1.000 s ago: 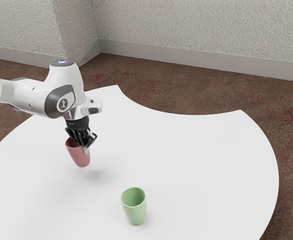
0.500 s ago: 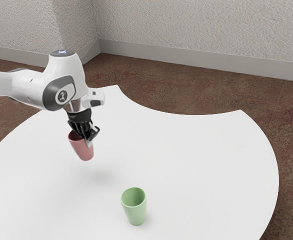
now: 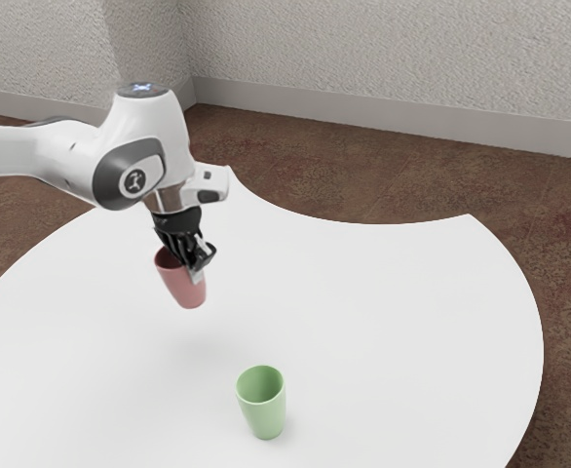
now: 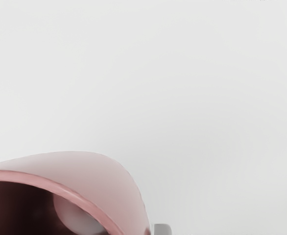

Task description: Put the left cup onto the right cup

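Cup held aloft over white table

White round table (image 3: 393,292) carries one green cup (image 3: 261,402), upright, mouth up, its inside showing bare green wall. The white arm (image 3: 71,161) reaches in from 9 o'clock. Its black gripper (image 3: 190,259) hangs above the table, fingers (image 3: 202,257) narrowed and clamped on the rim of the pink cup (image 3: 182,285), which is clear of the surface. The pink cup tilts, with its mouth toward 11 o'clock and its base toward 5 o'clock. The green cup sits at 5 o'clock from it, well apart. From the wrist, the pink cup (image 4: 80,181) shows a dark inside with a pale blurred shape I cannot identify.

Left cup (image 3: 183,289) in hand (image 3: 199,263), above table (image 3: 393,312); right cup (image 3: 261,402) on table, apart
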